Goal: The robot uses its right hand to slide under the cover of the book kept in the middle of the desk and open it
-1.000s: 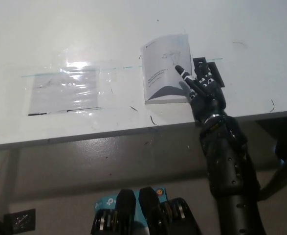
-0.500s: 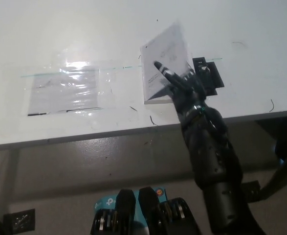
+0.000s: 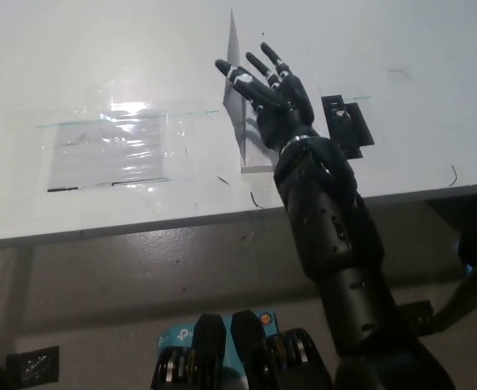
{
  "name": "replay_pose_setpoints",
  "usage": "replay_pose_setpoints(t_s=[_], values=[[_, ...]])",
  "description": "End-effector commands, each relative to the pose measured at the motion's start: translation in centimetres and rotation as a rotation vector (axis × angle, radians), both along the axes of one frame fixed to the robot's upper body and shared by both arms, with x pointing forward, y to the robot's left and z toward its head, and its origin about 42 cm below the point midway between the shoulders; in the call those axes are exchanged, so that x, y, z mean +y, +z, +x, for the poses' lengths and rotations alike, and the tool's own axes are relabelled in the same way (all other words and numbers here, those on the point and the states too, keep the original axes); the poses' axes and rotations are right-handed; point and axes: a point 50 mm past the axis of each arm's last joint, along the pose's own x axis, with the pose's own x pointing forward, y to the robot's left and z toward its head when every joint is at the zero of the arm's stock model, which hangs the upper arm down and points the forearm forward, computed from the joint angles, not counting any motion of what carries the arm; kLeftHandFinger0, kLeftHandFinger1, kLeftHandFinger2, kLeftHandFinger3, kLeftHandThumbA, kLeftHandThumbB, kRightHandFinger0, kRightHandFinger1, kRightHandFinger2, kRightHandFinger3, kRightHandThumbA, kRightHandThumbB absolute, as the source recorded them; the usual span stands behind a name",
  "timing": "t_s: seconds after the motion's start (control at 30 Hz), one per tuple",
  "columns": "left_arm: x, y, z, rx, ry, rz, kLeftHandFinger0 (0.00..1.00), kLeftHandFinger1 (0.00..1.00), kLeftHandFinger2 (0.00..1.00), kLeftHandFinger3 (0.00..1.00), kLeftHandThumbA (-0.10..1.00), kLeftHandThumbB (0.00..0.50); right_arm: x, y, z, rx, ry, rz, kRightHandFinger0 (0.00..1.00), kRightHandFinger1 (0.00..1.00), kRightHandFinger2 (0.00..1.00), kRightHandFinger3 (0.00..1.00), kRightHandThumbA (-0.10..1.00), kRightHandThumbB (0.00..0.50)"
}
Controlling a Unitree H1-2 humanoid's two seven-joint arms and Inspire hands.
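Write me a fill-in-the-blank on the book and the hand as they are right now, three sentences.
1. The book's cover stands lifted nearly ____ on the white desk.
2. The black right hand has its fingers ____, gripping nothing.
3. The clear plastic sleeve lies to the book's ____ in the picture.

Missing words: upright; spread; left

Most of the book (image 3: 240, 122) hidden behind the right hand (image 3: 272, 93); left hand out of frame.
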Motion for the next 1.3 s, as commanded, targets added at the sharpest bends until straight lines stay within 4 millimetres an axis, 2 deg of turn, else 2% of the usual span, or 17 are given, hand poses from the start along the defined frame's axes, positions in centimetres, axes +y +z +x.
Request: replay_pose_setpoints(t_s=[0.0, 0.1, 0.23, 0.3, 0.37, 0.4, 0.43, 0.5, 0.63, 0.73, 0.8, 0.87, 0.97, 1.03, 1.13, 1.17, 1.27], values=[[1.1, 1.3, 0.8, 0.0, -0.004, 0.037, 1.0, 1.0, 1.0, 1.0, 1.0, 0.004, 1.9, 3.1, 0.4, -0.134, 0.069, -0.066, 0.84, 0.86, 0.89, 0.97, 1.0, 0.197], [1.5, 1.5, 1.0, 0.008, -0.026, 0.052, 0.97, 1.0, 1.0, 1.0, 1.0, 0.007, 2.7, 1.8, 0.3, -0.106, 0.092, -0.133, 0.8, 0.81, 0.84, 0.93, 1.0, 0.175], [1.6, 1.6, 1.5, 0.008, -0.04, 0.07, 0.99, 1.0, 1.0, 1.0, 1.0, 0.008, 2.8, -0.3, 0.3, -0.067, 0.099, -0.176, 0.82, 0.83, 0.86, 0.97, 1.0, 0.18], [1.6, 2.0, 1.9, 0.006, -0.036, 0.072, 0.93, 1.0, 1.0, 1.0, 1.0, 0.025, 2.8, -1.6, 0.3, -0.041, 0.095, -0.19, 0.81, 0.83, 0.86, 0.98, 1.0, 0.184], [1.5, 2.4, 2.0, 0.014, -0.028, 0.073, 0.87, 0.99, 1.0, 1.0, 1.0, 0.011, 3.0, -3.4, 0.2, 0.007, 0.108, -0.209, 0.83, 0.87, 0.91, 1.0, 1.0, 0.174], [1.6, 2.4, 2.1, 0.015, -0.029, 0.074, 0.86, 0.99, 1.0, 1.0, 1.0, 0.011, 3.0, -3.4, 0.2, 0.006, 0.107, -0.209, 0.83, 0.87, 0.91, 1.0, 1.0, 0.174], [1.5, 2.6, 2.2, 0.019, -0.028, 0.079, 0.91, 1.0, 1.0, 1.0, 1.0, 0.014, 3.0, -4.1, 0.1, 0.029, 0.1, -0.212, 0.83, 0.86, 0.91, 1.0, 1.0, 0.19], [1.5, 2.9, 2.7, 0.028, -0.013, 0.072, 0.9, 1.0, 1.0, 1.0, 1.0, 0.009, 3.0, -5.2, -0.1, 0.047, 0.106, -0.227, 0.86, 0.87, 0.92, 1.0, 1.0, 0.19], [1.5, 3.1, 2.7, 0.037, -0.019, 0.08, 0.81, 0.99, 1.0, 1.0, 1.0, 0.012, 3.4, -6.2, -0.3, 0.049, 0.125, -0.275, 0.9, 0.92, 0.96, 1.0, 1.0, 0.183], [1.4, 3.4, 2.8, 0.029, -0.029, 0.074, 0.83, 1.0, 1.0, 1.0, 1.0, 0.017, 3.5, -6.8, -0.3, 0.058, 0.127, -0.327, 0.88, 0.89, 0.95, 1.0, 1.0, 0.189], [1.3, 3.5, 2.6, 0.008, -0.051, 0.086, 0.9, 1.0, 1.0, 1.0, 1.0, 0.014, 3.6, -7.3, -0.4, 0.055, 0.153, -0.378, 0.88, 0.9, 0.96, 1.0, 1.0, 0.203], [1.3, 3.7, 2.6, 0.011, -0.038, 0.08, 0.85, 1.0, 1.0, 1.0, 1.0, 0.02, 3.7, -7.6, -0.3, 0.045, 0.17, -0.427, 0.87, 0.89, 0.96, 1.0, 1.0, 0.202], [1.3, 3.7, 2.7, 0.016, -0.032, 0.085, 0.88, 1.0, 1.0, 1.0, 1.0, 0.0, 3.7, -7.6, -0.2, 0.053, 0.167, -0.426, 0.86, 0.89, 0.96, 1.0, 1.0, 0.209], [1.4, 3.6, 2.7, 0.018, -0.022, 0.079, 0.84, 1.0, 1.0, 1.0, 1.0, 0.007, 3.8, -7.5, -0.1, 0.048, 0.174, -0.424, 0.86, 0.9, 0.97, 1.0, 1.0, 0.203], [1.3, 3.2, 2.4, 0.017, -0.026, 0.068, 0.88, 1.0, 1.0, 1.0, 1.0, 0.011, 3.6, -7.6, -0.2, 0.049, 0.176, -0.413, 0.87, 0.9, 0.97, 1.0, 1.0, 0.201], [1.3, 3.1, 2.5, 0.022, -0.025, 0.074, 0.82, 1.0, 1.0, 1.0, 1.0, 0.005, 3.4, -7.5, -0.2, 0.048, 0.169, -0.403, 0.86, 0.9, 0.97, 1.0, 1.0, 0.2], [1.2, 2.9, 2.4, 0.025, -0.01, 0.06, 0.84, 1.0, 1.0, 1.0, 1.0, 0.012, 3.3, -6.7, 0.0, 0.036, 0.169, -0.368, 0.87, 0.89, 0.97, 1.0, 1.0, 0.195]])
